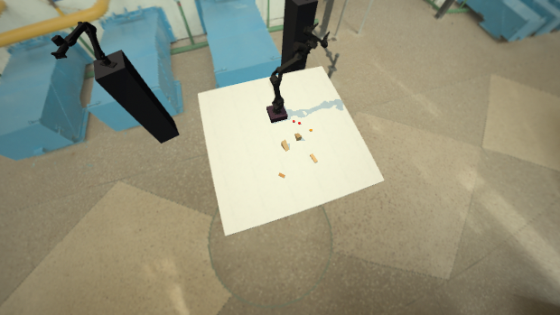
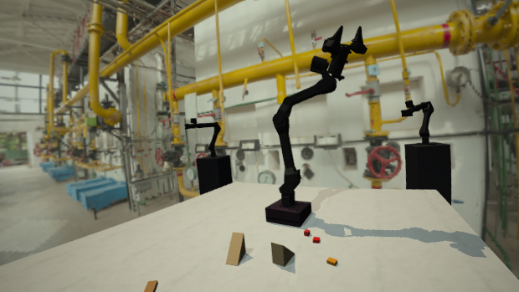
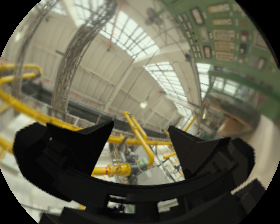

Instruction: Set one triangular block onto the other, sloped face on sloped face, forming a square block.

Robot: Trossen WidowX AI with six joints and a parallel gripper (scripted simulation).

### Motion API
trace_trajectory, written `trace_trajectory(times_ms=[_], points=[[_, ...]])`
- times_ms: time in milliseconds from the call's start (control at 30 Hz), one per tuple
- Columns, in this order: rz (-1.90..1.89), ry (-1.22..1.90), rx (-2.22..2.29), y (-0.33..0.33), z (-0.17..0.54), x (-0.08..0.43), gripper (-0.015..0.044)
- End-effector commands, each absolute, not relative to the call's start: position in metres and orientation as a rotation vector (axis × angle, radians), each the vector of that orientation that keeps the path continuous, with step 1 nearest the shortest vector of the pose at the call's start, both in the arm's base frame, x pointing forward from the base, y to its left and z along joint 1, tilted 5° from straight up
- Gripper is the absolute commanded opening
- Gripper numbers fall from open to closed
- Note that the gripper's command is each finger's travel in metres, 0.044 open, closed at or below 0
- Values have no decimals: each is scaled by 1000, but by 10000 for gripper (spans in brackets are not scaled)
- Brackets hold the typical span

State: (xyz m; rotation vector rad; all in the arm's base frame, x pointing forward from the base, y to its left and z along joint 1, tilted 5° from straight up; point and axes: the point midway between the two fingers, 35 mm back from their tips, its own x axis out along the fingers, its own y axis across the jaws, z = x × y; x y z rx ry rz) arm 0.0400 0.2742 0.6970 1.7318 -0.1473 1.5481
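Observation:
Two triangular blocks rest apart on the white table (image 1: 244,181) (image 2: 188,235). The light tan triangular block (image 1: 284,145) (image 2: 235,248) stands tall and narrow at the left in the exterior view. The other triangular block (image 1: 298,136) (image 2: 281,254) is to its right, with its shaded brown side showing and its top edge falling to the right. My gripper (image 1: 322,29) (image 2: 351,27) (image 3: 141,125) is open and empty, high above the table on the raised arm, its fingers pointing upward. Neither block shows in the wrist view.
Two red cubes (image 1: 294,121) (image 2: 316,239) lie near the arm's base (image 1: 276,114) (image 2: 288,212). A small orange block (image 1: 311,130) (image 2: 331,261) lies right of the triangular blocks. A tan bar (image 1: 313,158) and a small orange-brown piece (image 1: 282,175) (image 2: 151,286) lie farther from the base.

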Motion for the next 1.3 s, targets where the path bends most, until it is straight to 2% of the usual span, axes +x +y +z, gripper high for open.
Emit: trace_trajectory(times_ms=[0, 167, 633, 1000, 1267], points=[[1401, -154, 1508, 312, 667, 77, 440], [1237, -148, 1237, 347, 626, 130, 440], [851, -58, 696, 351, 516, 275, 440], [494, 201, 297, 279, 386, 395, 440], [271, 471, 95, 188, 289, 443, 440]])
